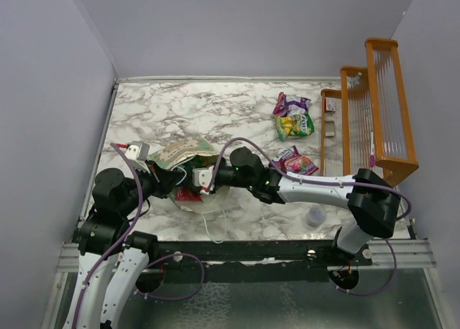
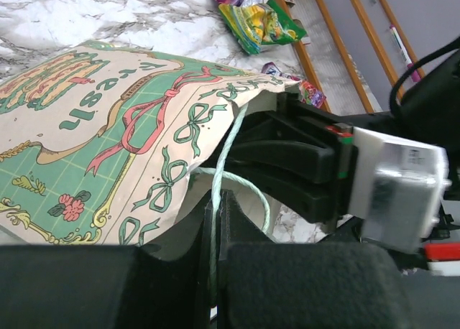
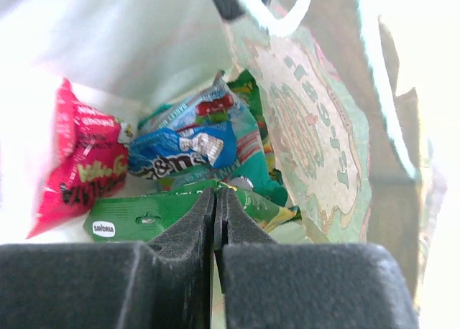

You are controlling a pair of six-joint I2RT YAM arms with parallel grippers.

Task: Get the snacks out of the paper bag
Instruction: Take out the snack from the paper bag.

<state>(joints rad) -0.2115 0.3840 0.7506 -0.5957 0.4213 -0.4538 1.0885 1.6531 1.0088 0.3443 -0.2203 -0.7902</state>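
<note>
Marble table (image 1: 215,113) beneath my right gripper (image 3: 215,196); orange wooden rack (image 1: 374,106) well off to its right; small grey cap (image 1: 315,215) nearer, rightward and behind.

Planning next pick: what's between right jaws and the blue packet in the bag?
A green packet, right at the shut jaws, blue packet just beyond it. Right wrist view shows it.

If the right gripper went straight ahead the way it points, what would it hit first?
Most likely the green snack packet, right at the right gripper's closed jaws inside the paper bag; the blue packet sits beyond. Depth is unclear.
</note>
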